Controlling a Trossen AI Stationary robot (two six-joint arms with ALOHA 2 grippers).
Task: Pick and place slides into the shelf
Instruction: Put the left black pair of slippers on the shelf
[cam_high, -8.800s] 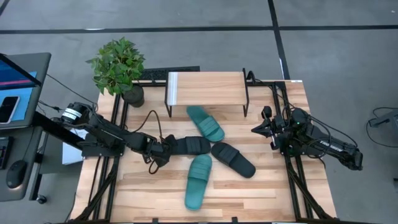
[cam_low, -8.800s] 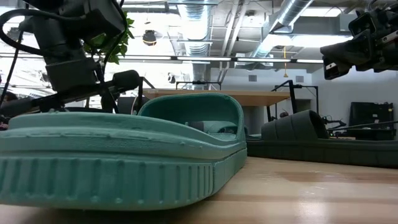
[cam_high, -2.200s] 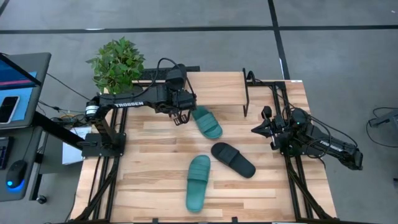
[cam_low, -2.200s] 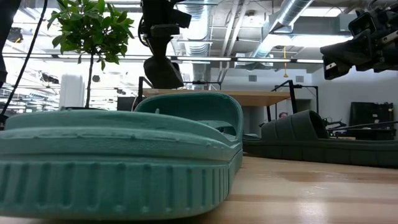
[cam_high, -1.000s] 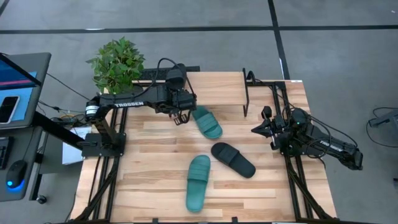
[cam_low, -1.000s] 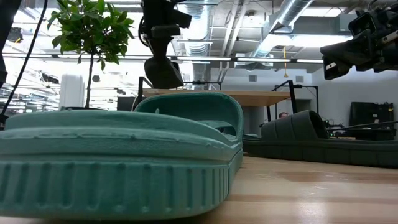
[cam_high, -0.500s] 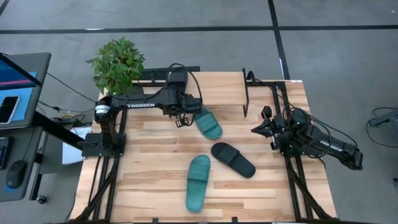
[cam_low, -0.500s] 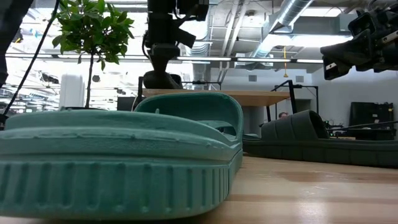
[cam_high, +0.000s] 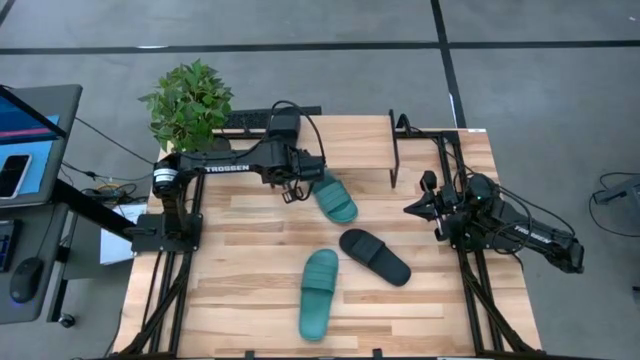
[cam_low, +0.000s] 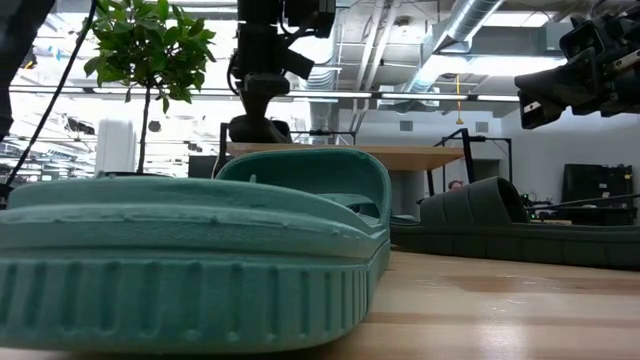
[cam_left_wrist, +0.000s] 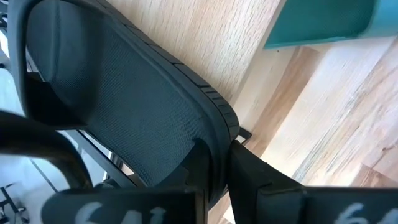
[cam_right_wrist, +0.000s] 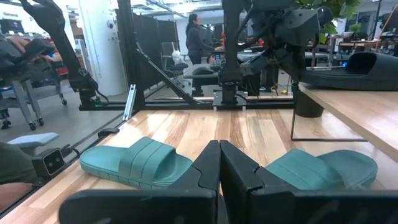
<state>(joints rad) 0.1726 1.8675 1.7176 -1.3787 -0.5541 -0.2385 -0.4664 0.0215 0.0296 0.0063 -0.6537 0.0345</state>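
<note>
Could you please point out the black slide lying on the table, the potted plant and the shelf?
black slide (cam_high: 375, 256), high view, on its strap.
potted plant (cam_high: 188, 103), high view, on its leaves.
shelf (cam_high: 358, 140), high view, on its plank top.

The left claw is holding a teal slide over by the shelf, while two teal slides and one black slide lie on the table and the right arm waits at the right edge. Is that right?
Not quite: the slide in the left claw is black, not teal, as the left wrist view shows. The rest stands: by the shelf, two teal slides and one black slide lie on the table, and the right claw waits at the right edge.

wooden table (cam_high: 240, 290), three slides, shelf (cam_high: 350, 140), perhaps plant (cam_high: 188, 105)
</note>
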